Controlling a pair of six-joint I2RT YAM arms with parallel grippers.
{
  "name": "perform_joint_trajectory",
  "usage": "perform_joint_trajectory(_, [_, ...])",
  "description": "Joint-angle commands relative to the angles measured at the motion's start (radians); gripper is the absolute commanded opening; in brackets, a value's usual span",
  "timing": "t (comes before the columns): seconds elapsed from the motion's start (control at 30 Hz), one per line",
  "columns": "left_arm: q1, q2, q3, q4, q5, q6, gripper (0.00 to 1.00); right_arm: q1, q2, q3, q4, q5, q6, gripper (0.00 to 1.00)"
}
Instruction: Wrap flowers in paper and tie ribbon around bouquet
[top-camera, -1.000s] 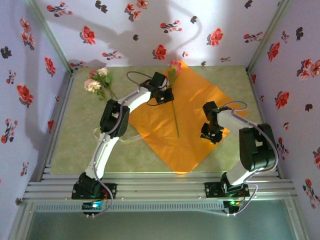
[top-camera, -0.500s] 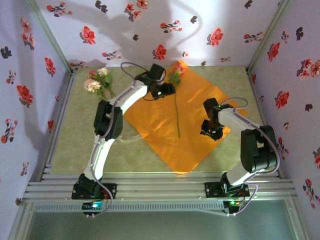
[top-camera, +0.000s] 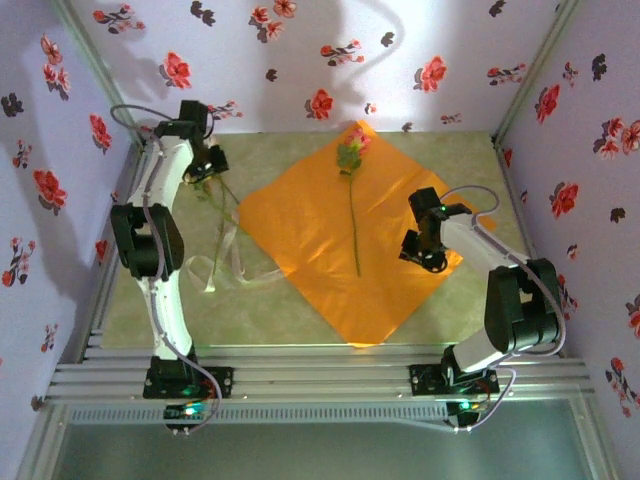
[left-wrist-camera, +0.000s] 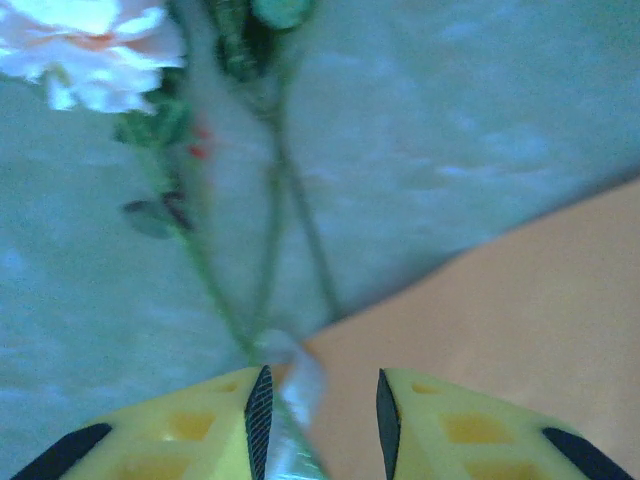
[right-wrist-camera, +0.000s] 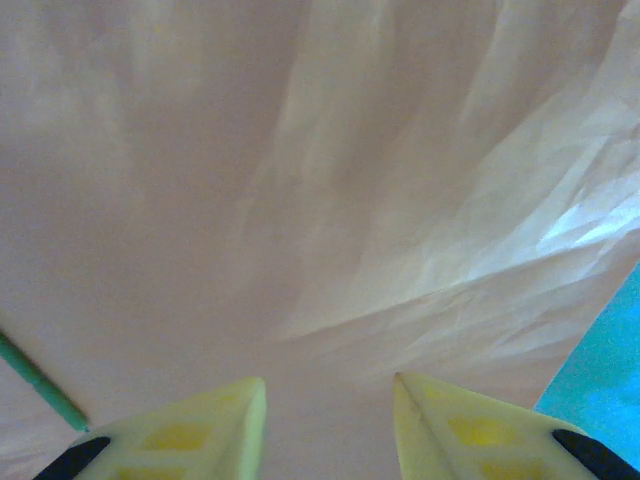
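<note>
The orange paper (top-camera: 330, 240) lies flat like a diamond on the table. One pink flower (top-camera: 350, 150) rests on it, its stem running toward me. My left gripper (top-camera: 208, 162) hovers at the back left over the other flowers; their cream rose (left-wrist-camera: 90, 40) and green stems (left-wrist-camera: 285, 220) lie just ahead of its open jaws (left-wrist-camera: 322, 375). A bit of pale ribbon (left-wrist-camera: 300, 385) lies between the fingers, by the left pad. The ribbon (top-camera: 237, 262) loops on the table left of the paper. My right gripper (top-camera: 420, 255) stands open (right-wrist-camera: 330, 385) over the paper's right part, with nothing between its fingers.
Flower-print walls close in the left, back and right sides. The paper's left corner (left-wrist-camera: 500, 320) reaches in beside the left gripper. A green stem (right-wrist-camera: 40, 385) crosses the paper left of the right gripper. An aluminium rail (top-camera: 320, 380) runs along the near edge.
The left arm swung from the back of the paper to the far left, over the other flowers. The pink flower it held now lies free on the paper. The right gripper barely moved.
</note>
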Motion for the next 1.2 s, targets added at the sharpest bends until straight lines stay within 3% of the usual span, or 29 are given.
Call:
perform_joint_trajectory(0.0, [-0.006, 0.062, 0.008, -0.079, -0.054, 0.164, 0.35, 0.006, 0.003, 0.035, 0.002, -0.019, -0.019, 0.39])
perform_joint_trajectory(0.13, [0.031, 0.104, -0.016, -0.105, -0.11, 0.13, 0.39, 0.01, 0.013, 0.047, 0.001, -0.022, -0.012, 0.39])
perform_joint_trajectory(0.2, [0.059, 0.104, -0.062, -0.069, -0.058, 0.06, 0.48, 0.014, 0.017, 0.049, -0.001, -0.021, -0.011, 0.39])
perform_joint_trajectory(0.37, [0.075, 0.122, -0.089, 0.021, 0.048, -0.071, 0.52, 0.016, 0.025, 0.045, -0.003, -0.021, -0.014, 0.39])
perform_joint_trajectory(0.6, [0.088, 0.213, -0.037, -0.003, 0.038, -0.173, 0.43, 0.015, 0.037, 0.045, 0.004, -0.019, -0.014, 0.39])
perform_joint_trajectory(1.0, [0.09, 0.255, -0.012, 0.039, 0.044, -0.164, 0.33, 0.016, 0.037, 0.022, 0.008, -0.021, -0.012, 0.39])
perform_joint_trajectory(1.17, [0.078, 0.135, -0.053, 0.05, 0.019, -0.16, 0.39, 0.015, 0.031, 0.022, 0.005, -0.019, -0.012, 0.39])
